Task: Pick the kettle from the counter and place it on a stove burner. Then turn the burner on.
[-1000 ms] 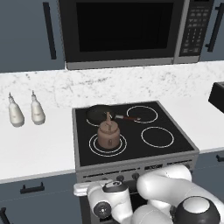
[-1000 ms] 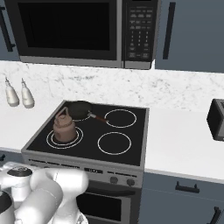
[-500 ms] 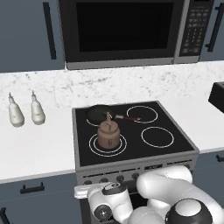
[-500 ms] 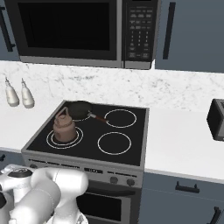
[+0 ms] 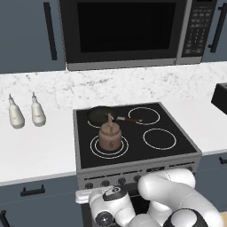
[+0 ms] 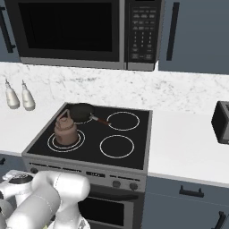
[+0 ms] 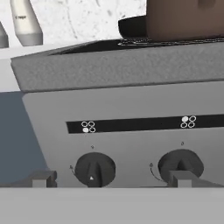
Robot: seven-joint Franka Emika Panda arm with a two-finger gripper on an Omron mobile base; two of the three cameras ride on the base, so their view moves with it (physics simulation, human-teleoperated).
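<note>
The brown kettle (image 5: 109,136) (image 6: 65,130) stands upright on the front-left stove burner (image 5: 94,149) (image 6: 78,142), a double white ring on the black glass. In the hand view the kettle's base (image 7: 188,19) fills the upper right. My gripper (image 7: 111,179) hangs low in front of the stove's control panel, open and empty. The left knob (image 7: 95,169) sits between its fingertips (image 7: 41,178), and the right knob (image 7: 180,165) lies just behind the other tip. The white marble counter (image 5: 35,148) (image 6: 188,147) flanks the stove.
A black frying pan (image 5: 98,116) (image 6: 80,112) rests on the rear-left burner, just behind the kettle. Two white bottles (image 5: 15,116) (image 6: 28,99) (image 7: 27,22) stand on the left counter. A dark toaster (image 6: 221,121) sits at the right. A microwave (image 5: 124,31) hangs above.
The arm has sunk slightly lower in front of the stove. The kettle, pan and bottles have not moved, and the gripper stays open.
</note>
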